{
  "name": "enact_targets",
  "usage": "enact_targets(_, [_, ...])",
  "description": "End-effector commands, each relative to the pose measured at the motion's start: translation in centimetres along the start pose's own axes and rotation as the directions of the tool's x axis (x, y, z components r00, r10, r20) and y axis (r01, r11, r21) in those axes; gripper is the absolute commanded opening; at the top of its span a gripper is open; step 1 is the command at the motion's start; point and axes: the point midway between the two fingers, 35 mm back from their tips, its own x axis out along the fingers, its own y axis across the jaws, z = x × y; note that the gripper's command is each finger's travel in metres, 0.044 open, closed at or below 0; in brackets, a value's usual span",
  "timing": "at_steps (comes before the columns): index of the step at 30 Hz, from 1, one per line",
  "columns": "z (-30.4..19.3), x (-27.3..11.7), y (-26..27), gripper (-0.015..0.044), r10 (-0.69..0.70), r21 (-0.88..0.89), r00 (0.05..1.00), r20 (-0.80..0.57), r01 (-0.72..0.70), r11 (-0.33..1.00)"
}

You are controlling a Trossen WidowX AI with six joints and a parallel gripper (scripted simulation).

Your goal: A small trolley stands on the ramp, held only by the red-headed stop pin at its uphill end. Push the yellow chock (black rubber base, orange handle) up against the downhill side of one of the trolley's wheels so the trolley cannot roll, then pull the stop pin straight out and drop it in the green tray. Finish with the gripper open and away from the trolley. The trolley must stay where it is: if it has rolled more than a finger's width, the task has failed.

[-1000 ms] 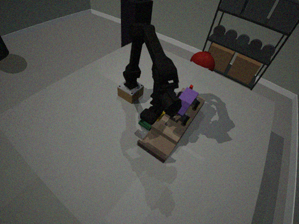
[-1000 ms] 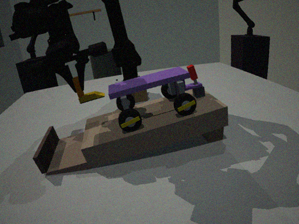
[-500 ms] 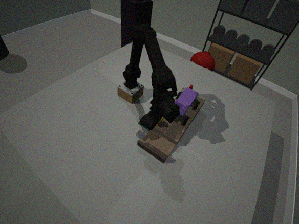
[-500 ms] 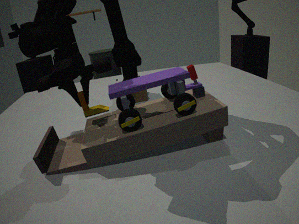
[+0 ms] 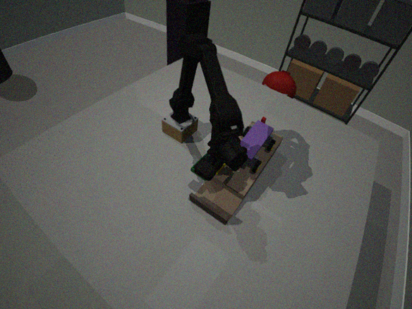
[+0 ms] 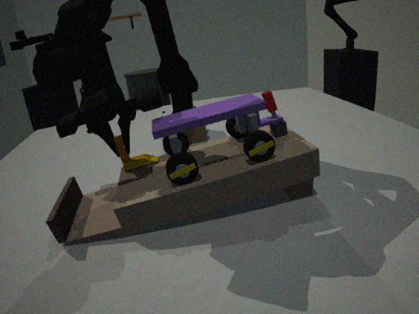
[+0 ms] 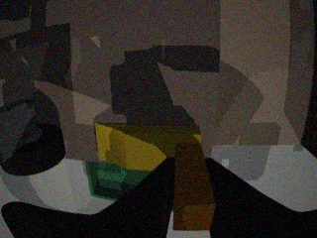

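My gripper [image 6: 123, 152] [image 7: 188, 166] is shut on the orange handle of the yellow chock [image 6: 142, 162] [image 7: 129, 149]. The chock is low at the far side edge of the ramp [image 5: 220, 199] [image 6: 196, 193], downhill of the trolley's far lower wheel [image 6: 175, 143], with a gap between them. Whether its base touches the ramp I cannot tell. The purple trolley [image 5: 256, 138] [image 6: 207, 116] stands on the ramp. The red-headed stop pin [image 5: 263, 119] [image 6: 269, 100] is in place at its uphill end. The green tray [image 7: 90, 174] is beyond the chock, mostly hidden by the gripper in the top view.
A raised end board [image 6: 65, 209] closes the ramp's low end. The trolley's near lower wheel [image 6: 182, 168] is at the ramp's near side. The arm's base block [image 5: 176, 128] stands on the table behind the ramp. The arm's shadow falls over the ramp.
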Motion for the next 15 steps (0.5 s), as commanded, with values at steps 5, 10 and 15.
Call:
enact_targets(5, [0.0,0.0,0.8,0.0000,0.002,0.004,1.000,0.005,-0.003,1.000])
enact_targets(10, [-0.1,0.1,1.3,0.0000,0.003,0.004,1.000,0.005,-0.003,1.000])
enact_targets(15, [-0.1,0.1,1.7,0.0000,0.003,0.004,1.000,0.005,-0.003,1.000])
